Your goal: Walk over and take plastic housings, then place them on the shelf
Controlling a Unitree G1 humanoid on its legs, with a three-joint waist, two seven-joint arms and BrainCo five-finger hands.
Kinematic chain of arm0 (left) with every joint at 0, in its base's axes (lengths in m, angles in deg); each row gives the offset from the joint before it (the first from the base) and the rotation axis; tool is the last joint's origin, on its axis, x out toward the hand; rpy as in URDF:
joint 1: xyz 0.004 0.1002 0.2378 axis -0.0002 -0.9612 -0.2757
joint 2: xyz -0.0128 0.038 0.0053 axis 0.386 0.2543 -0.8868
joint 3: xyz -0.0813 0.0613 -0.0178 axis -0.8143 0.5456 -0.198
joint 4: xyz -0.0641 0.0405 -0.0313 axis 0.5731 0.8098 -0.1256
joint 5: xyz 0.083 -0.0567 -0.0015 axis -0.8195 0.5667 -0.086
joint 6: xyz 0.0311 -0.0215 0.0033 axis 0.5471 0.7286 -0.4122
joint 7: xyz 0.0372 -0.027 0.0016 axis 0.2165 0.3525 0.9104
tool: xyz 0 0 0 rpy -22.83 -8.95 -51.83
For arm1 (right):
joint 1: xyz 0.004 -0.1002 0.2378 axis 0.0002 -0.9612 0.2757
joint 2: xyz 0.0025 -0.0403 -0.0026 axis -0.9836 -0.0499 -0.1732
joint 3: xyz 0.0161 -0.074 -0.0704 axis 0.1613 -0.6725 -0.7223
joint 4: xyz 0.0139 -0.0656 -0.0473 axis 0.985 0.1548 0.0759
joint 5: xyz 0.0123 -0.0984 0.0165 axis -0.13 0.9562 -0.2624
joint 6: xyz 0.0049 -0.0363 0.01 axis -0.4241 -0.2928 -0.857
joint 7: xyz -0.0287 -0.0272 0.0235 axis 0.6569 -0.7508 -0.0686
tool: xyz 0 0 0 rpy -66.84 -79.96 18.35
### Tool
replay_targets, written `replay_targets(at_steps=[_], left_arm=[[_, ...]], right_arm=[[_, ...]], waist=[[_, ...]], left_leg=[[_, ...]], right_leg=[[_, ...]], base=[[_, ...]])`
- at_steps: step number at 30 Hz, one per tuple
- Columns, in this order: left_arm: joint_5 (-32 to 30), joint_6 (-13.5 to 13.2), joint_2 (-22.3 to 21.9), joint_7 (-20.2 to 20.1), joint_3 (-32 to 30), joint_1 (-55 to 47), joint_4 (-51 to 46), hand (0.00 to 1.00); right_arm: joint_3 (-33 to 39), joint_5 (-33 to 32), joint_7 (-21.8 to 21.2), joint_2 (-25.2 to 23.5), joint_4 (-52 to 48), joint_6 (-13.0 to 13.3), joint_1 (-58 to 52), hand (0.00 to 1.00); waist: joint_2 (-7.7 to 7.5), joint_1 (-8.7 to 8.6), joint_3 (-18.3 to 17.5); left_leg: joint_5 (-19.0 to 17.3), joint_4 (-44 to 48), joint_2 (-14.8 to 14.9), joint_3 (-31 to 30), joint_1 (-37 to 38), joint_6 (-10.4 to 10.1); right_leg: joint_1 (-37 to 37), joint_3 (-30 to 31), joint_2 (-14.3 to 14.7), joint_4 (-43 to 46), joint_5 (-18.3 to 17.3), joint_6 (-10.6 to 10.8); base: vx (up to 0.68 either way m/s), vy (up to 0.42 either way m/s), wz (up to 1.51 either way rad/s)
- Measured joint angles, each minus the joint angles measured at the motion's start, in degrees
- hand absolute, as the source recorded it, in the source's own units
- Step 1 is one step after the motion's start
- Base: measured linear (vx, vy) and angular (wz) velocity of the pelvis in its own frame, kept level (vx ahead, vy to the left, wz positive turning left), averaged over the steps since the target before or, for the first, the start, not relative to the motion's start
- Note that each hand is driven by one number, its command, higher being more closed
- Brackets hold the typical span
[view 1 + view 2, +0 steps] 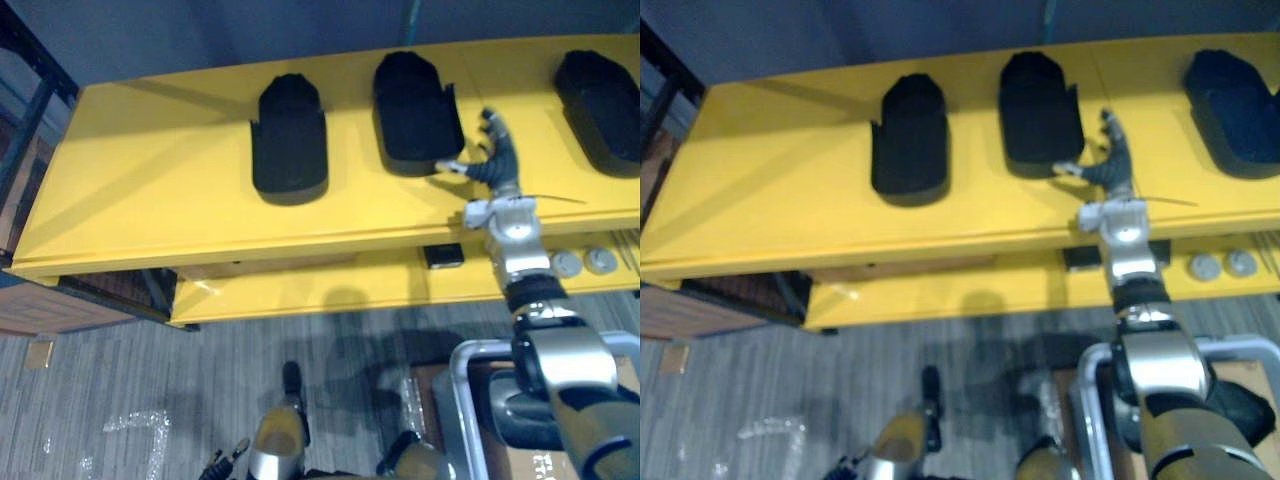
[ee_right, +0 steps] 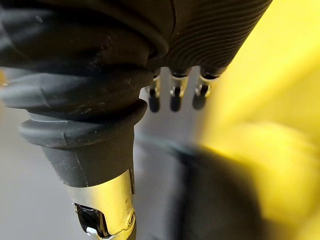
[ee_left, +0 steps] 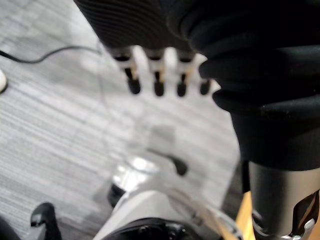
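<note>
Three black plastic housings lie on the yellow shelf top (image 1: 150, 190): a left one (image 1: 288, 135), a middle one (image 1: 415, 105) and a right one (image 1: 602, 95) at the view's edge. My right hand (image 1: 493, 160) hovers over the shelf by the near right corner of the middle housing. It is open, fingers spread, thumb pointing toward that housing, nothing in it. In the right wrist view its fingers (image 2: 172, 97) hang straight above a dark blurred shape (image 2: 220, 200). My left hand (image 1: 225, 462) hangs low over the floor, its fingers (image 3: 157, 85) relaxed and empty.
A lower yellow shelf (image 1: 320, 285) carries a small black box (image 1: 443, 256) and two round silver pieces (image 1: 583, 262). A grey plastic bin stands at the lower right. A wooden crate (image 1: 60, 300) sits at the left, and crumpled plastic film (image 1: 135, 425) lies on the grey floor.
</note>
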Motion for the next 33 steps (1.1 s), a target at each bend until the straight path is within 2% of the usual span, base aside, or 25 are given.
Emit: replay_targets(at_steps=[1,3,6,7,9,11,13,14,15,17,19,20,21,23,28,30,33], left_arm=[[-0.09,-1.45,0.10,0.29,-0.02,-0.01,0.06,0.00],[-2.40,-3.95,0.28,0.65,-0.09,0.00,0.28,0.00],[-10.02,-8.52,0.34,2.45,-0.13,0.14,-1.68,0.00],[-13.11,-9.60,-0.02,3.92,-0.30,-0.14,-5.22,0.00],[-17.13,-10.09,-0.57,7.45,-0.40,-1.14,-14.91,0.00],[-18.03,-9.95,-0.54,11.24,-0.95,-1.98,-25.49,0.00],[-16.93,-8.71,-0.58,13.55,-2.89,-3.65,-38.09,0.00],[-16.58,-7.94,-0.49,13.71,-3.46,-3.89,-40.02,0.00],[-15.17,-6.74,-0.19,13.86,-4.44,-4.13,-41.87,0.00],[-14.55,-4.24,0.03,13.80,-4.85,-4.08,-41.15,0.00],[-14.30,-2.42,-0.06,13.44,-4.35,-4.26,-39.30,0.00],[-12.81,-0.56,-0.04,13.10,-4.23,-4.39,-35.22,0.00],[-12.78,0.08,-0.04,13.03,-4.20,-4.41,-33.00,0.00],[-12.81,1.46,-0.16,12.09,-2.83,-4.52,-22.42,0.00],[-12.85,1.56,-1.75,9.79,-3.58,-6.05,-9.81,0.00],[-12.66,1.64,-2.13,8.52,-5.12,-6.68,-6.16,0.00],[-11.23,2.33,-2.18,7.72,-5.81,-7.28,-2.49,0.00]], right_arm=[[0.09,0.71,0.90,-0.98,-5.01,1.58,-1.45,0.00],[-0.80,2.16,1.03,-3.27,-11.02,2.50,-4.35,0.00],[-2.31,1.80,-0.40,-6.41,-20.59,1.94,-12.62,0.00],[-2.83,1.24,-1.69,-7.69,-25.28,0.91,-16.29,0.00],[-3.02,1.25,-3.67,-9.16,-33.85,-0.62,-23.70,0.00],[-3.04,-0.31,-6.96,-10.17,-41.65,-2.67,-31.81,0.00],[-2.92,-4.90,-14.20,-10.48,-50.86,-4.61,-43.08,0.00],[-2.93,-6.80,-16.91,-10.48,-52.55,-4.88,-45.14,0.00],[-3.21,-11.02,-22.73,-10.45,-54.66,-5.07,-47.36,0.00],[-3.97,-18.15,-32.68,-10.29,-56.76,-6.77,-47.70,0.00],[-5.60,-23.18,-39.22,-9.63,-56.81,-9.08,-47.19,0.00],[-9.54,-25.61,-44.24,-8.73,-56.34,-11.84,-45.31,0.00],[-11.23,-26.20,-45.82,-8.46,-56.15,-12.59,-44.38,0.00],[-18.66,-26.81,-52.02,-8.61,-53.11,-15.84,-39.37,0.00],[-22.28,-25.02,-54.48,-10.91,-42.08,-18.44,-31.02,0.00],[-23.12,-24.28,-54.98,-11.34,-39.97,-18.23,-28.57,0.00],[-24.45,-22.29,-55.11,-12.84,-38.49,-17.89,-25.63,0.00]], waist=[[-0.43,-0.33,-0.32],[-1.41,-1.18,-1.07],[-2.36,-1.80,-3.08],[-2.42,-2.26,-3.56],[-2.38,-3.10,-3.71],[-2.33,-4.26,-4.16],[-1.85,-5.84,-5.63],[-1.67,-6.44,-6.04],[-1.31,-7.36,-6.79],[-0.77,-7.49,-7.72],[-0.89,-7.25,-8.47],[-1.23,-7.19,-9.10],[-1.43,-7.14,-9.41],[-2.30,-6.29,-10.08],[-3.36,-3.38,-10.70],[-3.36,-3.29,-10.69],[-3.38,-2.21,-10.69]], left_leg=[[0.00,0.00,-0.02,0.32,-0.04,0.00],[0.00,0.01,0.02,0.76,-0.02,0.00],[-0.01,0.00,0.16,1.30,0.01,-0.01],[0.00,0.04,0.32,1.77,0.07,-0.02],[0.00,0.03,0.46,2.65,0.40,-0.01],[-0.20,0.01,0.61,3.16,0.64,0.10],[-0.90,0.00,0.69,4.11,0.84,0.24],[-0.94,-0.01,0.69,4.22,0.85,0.31],[-1.02,0.00,0.84,4.94,0.95,0.43],[-1.18,-0.01,1.41,6.06,1.00,0.57],[-1.20,-0.01,1.69,6.14,0.86,0.54],[-1.14,-0.01,1.91,6.11,0.91,0.53],[-1.10,-0.01,1.98,6.09,0.88,0.50],[-0.98,-0.01,2.02,5.59,0.91,0.54],[-0.96,-0.02,1.81,4.92,0.78,0.57],[-0.98,-0.02,1.62,3.85,0.79,0.52],[-1.08,-0.02,1.63,3.27,0.91,0.40]], right_leg=[[0.06,0.03,0.02,-0.58,0.26,0.00],[0.12,0.11,0.13,-1.00,0.37,0.01],[0.28,0.27,0.99,-2.01,0.66,-0.14],[0.34,0.35,1.14,-2.63,1.09,-0.23],[0.45,0.91,1.60,-3.02,1.48,-0.24],[0.60,1.41,1.95,-4.04,2.08,-0.31],[1.15,1.75,2.58,-6.31,3.27,-0.09],[1.32,1.84,2.76,-6.99,3.70,-0.13],[1.36,2.29,3.12,-8.22,4.55,-0.08],[1.30,3.29,4.10,-10.29,5.95,-0.25],[1.41,3.25,4.58,-11.00,6.27,-0.43],[1.54,3.18,4.88,-11.28,6.36,-0.56],[1.59,3.12,5.00,-11.50,6.43,-0.66],[2.02,2.94,5.26,-11.84,6.64,-0.72],[2.40,2.57,5.08,-11.79,6.57,-1.04],[3.32,1.45,5.04,-11.90,6.46,-1.16],[3.90,0.89,5.14,-11.94,6.28,-1.30]], base=[[0.00,0.000,0.00],[0.02,-0.003,-0.05],[0.01,-0.026,-0.05],[-0.01,-0.014,-0.09],[-0.04,-0.004,-0.14],[-0.06,0.009,-0.18],[-0.03,0.023,-0.18],[0.00,0.022,-0.19],[-0.01,0.024,-0.28],[-0.03,0.017,-0.29],[-0.02,0.002,-0.04],[0.00,0.000,0.00],[0.00,0.000,0.00],[0.01,-0.003,0.07],[0.01,0.010,0.07],[0.00,0.007,0.22],[-0.01,0.005,0.13]])
